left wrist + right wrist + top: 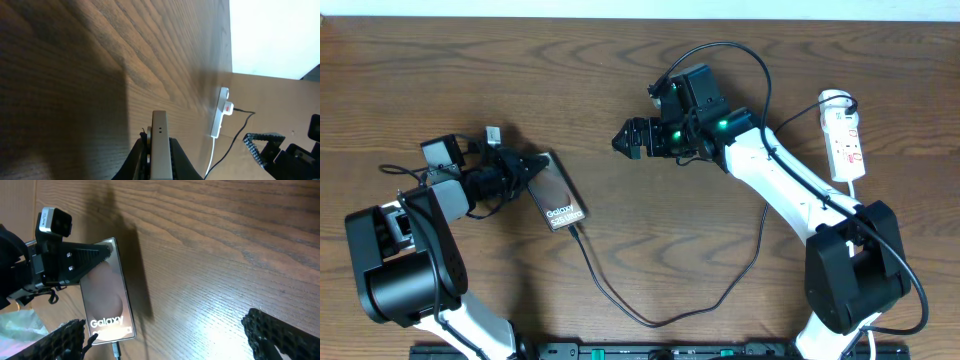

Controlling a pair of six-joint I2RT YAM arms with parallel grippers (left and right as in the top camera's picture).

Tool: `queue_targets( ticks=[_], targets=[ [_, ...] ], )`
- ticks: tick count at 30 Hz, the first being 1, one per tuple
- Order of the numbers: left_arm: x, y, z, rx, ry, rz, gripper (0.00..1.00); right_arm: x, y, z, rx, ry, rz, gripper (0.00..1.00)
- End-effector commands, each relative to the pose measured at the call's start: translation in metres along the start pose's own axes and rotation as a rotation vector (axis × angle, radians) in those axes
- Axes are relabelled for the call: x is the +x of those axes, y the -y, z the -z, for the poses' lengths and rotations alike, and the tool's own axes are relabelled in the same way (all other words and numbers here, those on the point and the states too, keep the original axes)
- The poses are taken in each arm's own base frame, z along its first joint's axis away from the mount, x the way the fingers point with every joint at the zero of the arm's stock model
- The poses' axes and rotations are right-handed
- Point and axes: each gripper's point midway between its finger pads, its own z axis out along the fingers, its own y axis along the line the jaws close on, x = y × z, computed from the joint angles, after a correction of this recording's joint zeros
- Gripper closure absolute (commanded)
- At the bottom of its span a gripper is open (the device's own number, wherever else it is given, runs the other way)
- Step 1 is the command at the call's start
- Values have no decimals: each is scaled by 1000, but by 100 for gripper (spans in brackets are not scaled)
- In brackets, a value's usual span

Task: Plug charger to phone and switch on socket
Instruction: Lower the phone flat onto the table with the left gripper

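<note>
Left gripper (534,168) is clamped on the phone (560,196) and the charger (650,322) meets its Galaxy end. Right gripper (628,138) hovers beside it, its 2 fingers spread wide and empty. The socket (847,140) lies well apart.

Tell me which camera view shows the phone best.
Right wrist. It shows the phone face-on, with the Galaxy lettering readable and the charger at its lower end. Overhead shows the whole phone, but small. Left wrist shows only its thin edge, held between the fingers of the left gripper.
</note>
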Motion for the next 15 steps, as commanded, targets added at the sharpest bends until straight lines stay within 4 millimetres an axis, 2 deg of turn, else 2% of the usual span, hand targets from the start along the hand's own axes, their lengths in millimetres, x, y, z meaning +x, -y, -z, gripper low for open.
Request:
queue_targets(
  ticks=[1,5,15],
  targets=[
    [3,0,-1,9,-14,-17,93,-7,-13,10,-12,30,43,1],
    [5,-10,-1,-42,-11,-5,93,-6,-13,9,-12,29,44,1],
    [10,-13,-1,-53,-25,0,93,-5,-16,8,-15,25,49,1]
  ],
)
